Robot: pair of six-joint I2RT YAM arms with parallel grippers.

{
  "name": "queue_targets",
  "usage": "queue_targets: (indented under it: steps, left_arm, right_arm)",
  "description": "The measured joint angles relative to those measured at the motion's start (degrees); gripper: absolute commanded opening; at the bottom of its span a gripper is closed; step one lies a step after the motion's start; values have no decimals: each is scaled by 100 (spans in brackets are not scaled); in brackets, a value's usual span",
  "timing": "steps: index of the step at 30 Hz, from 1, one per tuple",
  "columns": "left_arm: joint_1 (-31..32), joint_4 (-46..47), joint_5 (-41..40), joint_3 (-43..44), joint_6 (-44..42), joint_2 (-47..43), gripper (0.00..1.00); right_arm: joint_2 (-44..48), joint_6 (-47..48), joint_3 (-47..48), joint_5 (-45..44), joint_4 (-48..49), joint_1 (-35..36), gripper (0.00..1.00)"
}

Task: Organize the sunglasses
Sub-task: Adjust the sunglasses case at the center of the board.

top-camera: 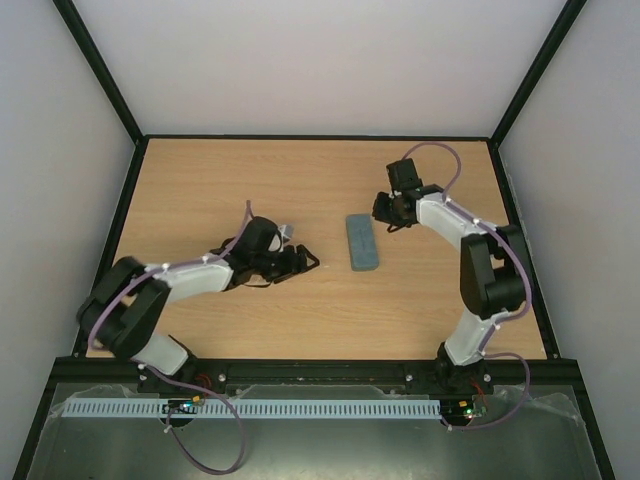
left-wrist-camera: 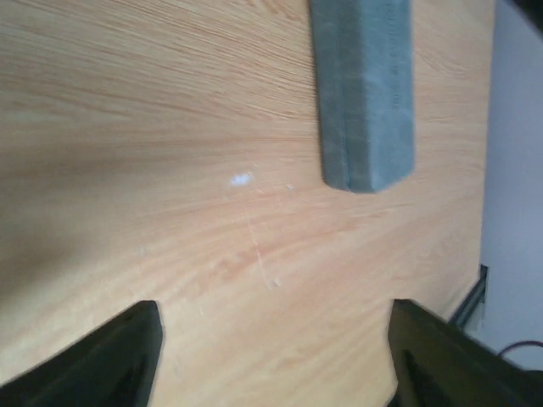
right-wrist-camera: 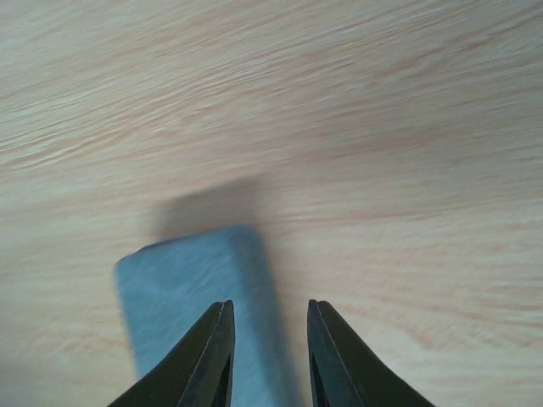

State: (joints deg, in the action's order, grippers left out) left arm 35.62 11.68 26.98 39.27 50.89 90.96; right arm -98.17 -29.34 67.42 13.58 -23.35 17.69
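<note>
The sunglasses are out of view in every frame. The blue-grey hard case (top-camera: pixel 362 243) lies closed near the middle of the table. My left gripper (top-camera: pixel 303 262) sits low just left of the case, wide open and empty. In the left wrist view (left-wrist-camera: pixel 273 339) the case's end (left-wrist-camera: pixel 365 93) lies ahead of it, apart from the fingers. My right gripper (top-camera: pixel 384 212) hovers just right of the case's far end. In the right wrist view (right-wrist-camera: pixel 269 307) it is open with a narrow gap and holds nothing. The case (right-wrist-camera: pixel 182 297) lies below and by its left finger.
The wooden table (top-camera: pixel 200 190) is bounded by a black frame, with white walls on three sides. The table's right edge and a black rail (left-wrist-camera: pixel 471 297) show in the left wrist view. A white ruler strip (top-camera: pixel 300 408) runs along the front by the arm bases.
</note>
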Motion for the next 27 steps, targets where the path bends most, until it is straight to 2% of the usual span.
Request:
queue_targets:
  steps: [1,7,15,27]
  left_arm:
    - [7,-153,-33,-76,-81,-317,99]
    - [44,-1001,-98,-369,-278,-1685,99]
    - [48,-2153,-339,-680,-417,-3213,99]
    - [48,-2638,-503,-1137,-352,-3703,99]
  right_arm:
    - [-173,13,125,-105,-48,-50,27]
    - [-1067,70,538,-282,-234,-103,26]
    - [-1502,127,1060,-280,-409,245,26]
    - [-1484,92,844,-219,-315,1204,26]
